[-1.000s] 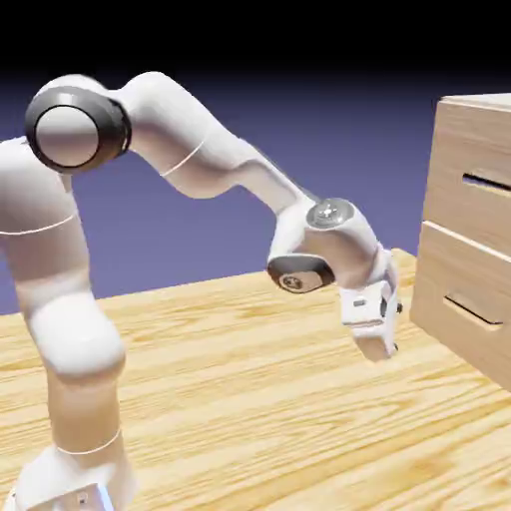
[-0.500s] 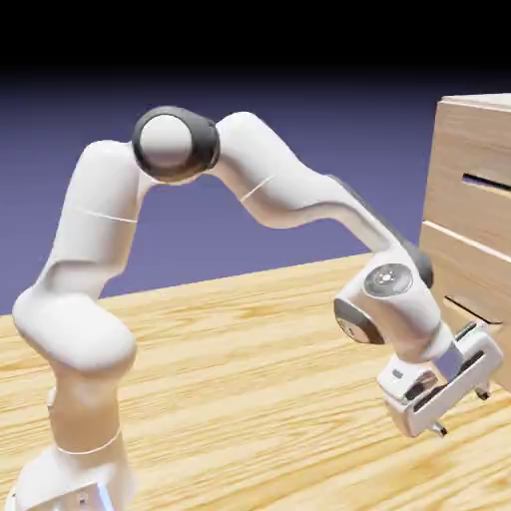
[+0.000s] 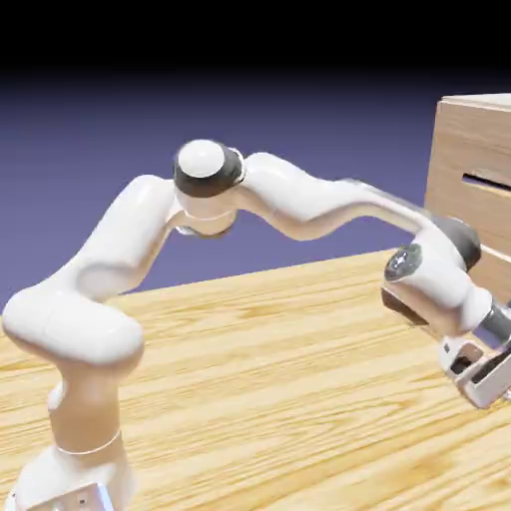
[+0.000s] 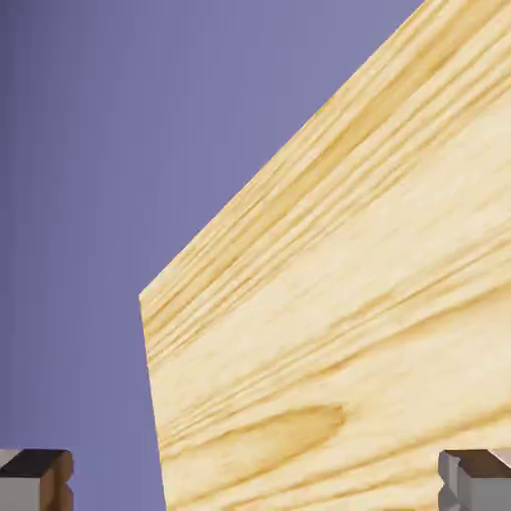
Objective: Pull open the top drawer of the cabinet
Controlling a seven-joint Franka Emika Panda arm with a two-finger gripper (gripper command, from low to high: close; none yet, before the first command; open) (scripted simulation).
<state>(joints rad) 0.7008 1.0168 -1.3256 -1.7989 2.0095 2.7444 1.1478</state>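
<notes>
The cabinet [image 3: 471, 125] is a light tan wooden box at the exterior view's right edge. Its top drawer [image 3: 467, 205] is the upper front, with a dark slot and a thin bar handle [image 3: 487, 182], and it sits flush. My gripper [image 3: 491, 374] hangs low at the right edge, below that handle and in front of the cabinet's lower part, partly cut off by the frame. In the hand view my gripper [image 4: 255, 484] is open: its grey fingertips [image 4: 35, 479] stand far apart with nothing between them. A tilted light-wood surface [image 4: 349, 329] fills the hand view's right side.
The wooden table [image 3: 259, 379] stretches under the arm. The arm's elbow [image 3: 208, 170] arches high over the table's middle, and its base [image 3: 75, 469] stands at the lower left. The lower drawer front is mostly hidden behind the wrist [image 3: 434, 284].
The arm has stretched to the right and lowered. The hand went from above the table's middle to the right edge, close to the cabinet. The jaws stayed open.
</notes>
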